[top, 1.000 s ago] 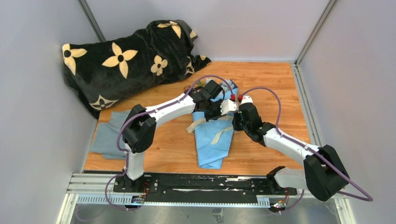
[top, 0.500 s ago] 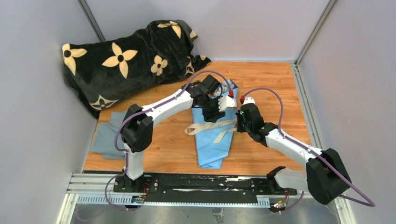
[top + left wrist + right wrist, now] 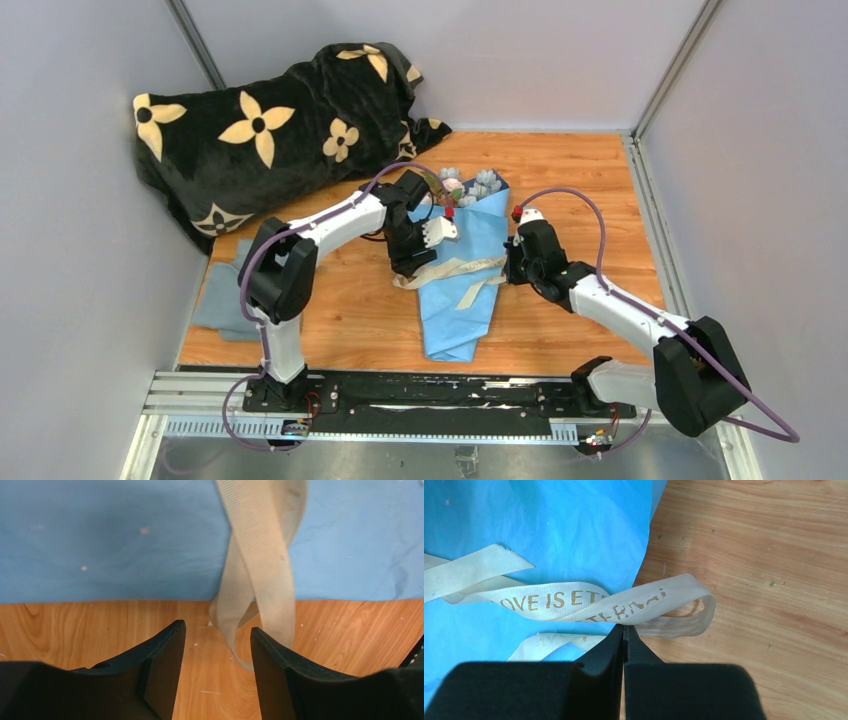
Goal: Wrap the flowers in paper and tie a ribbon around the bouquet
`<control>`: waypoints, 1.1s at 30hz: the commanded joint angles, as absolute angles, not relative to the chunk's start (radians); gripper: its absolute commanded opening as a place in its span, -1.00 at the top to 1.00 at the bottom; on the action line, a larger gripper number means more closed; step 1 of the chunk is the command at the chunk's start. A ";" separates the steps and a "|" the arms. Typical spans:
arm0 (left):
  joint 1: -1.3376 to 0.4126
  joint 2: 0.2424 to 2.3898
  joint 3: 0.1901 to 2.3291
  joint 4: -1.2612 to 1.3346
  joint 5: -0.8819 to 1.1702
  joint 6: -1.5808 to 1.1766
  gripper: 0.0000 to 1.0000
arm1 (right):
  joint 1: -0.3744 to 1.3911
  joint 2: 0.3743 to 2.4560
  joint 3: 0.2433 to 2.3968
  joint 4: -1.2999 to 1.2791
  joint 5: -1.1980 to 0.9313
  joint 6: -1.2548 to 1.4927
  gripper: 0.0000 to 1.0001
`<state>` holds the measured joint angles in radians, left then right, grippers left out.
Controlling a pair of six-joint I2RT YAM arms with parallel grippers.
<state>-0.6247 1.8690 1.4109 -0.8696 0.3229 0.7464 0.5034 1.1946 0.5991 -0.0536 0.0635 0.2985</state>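
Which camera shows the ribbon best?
Right wrist view: the ribbon lies mid-frame, its gold lettering legible. Left wrist shows only a plain loop; the top view shows it small, lying across the paper.

Wooden table [image 3: 590,190]: black flowered blanket [image 3: 270,130] far left, grey-blue cloth [image 3: 225,295] near left, bouquet [image 3: 455,310] central, ribbon [image 3: 470,267] across it

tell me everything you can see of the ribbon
The ribbon is a narrow, floppy beige woven strip with gold lettering that reads "LOVE IS ET...". It lies looped and twisted across the blue paper, and its looped ends spill onto the wooden table on both sides. One cut end rests on the paper. The shut right gripper seems to pinch its right loop. The left gripper stands open at its left loop.
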 commanded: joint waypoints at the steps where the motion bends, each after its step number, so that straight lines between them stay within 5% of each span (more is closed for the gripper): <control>1: -0.574 1.927 1.435 -0.866 0.374 0.655 -0.16 | 0.492 1.201 0.608 -0.071 0.044 0.286 1.00; 4: -0.574 1.944 1.407 -0.834 0.356 0.646 -0.08 | 0.492 1.193 0.606 -0.077 0.047 0.284 1.00; 6: -0.573 1.949 1.397 -0.822 0.345 0.646 0.13 | 0.492 1.185 0.605 -0.080 0.051 0.280 1.00; 10: -0.568 1.917 1.396 -0.823 0.353 0.658 1.00 | 0.485 1.177 0.622 -0.118 0.043 0.263 1.00; 33: -0.173 1.747 1.350 -0.641 0.308 0.552 1.00 | 0.024 1.168 0.719 -0.445 -0.361 0.217 1.00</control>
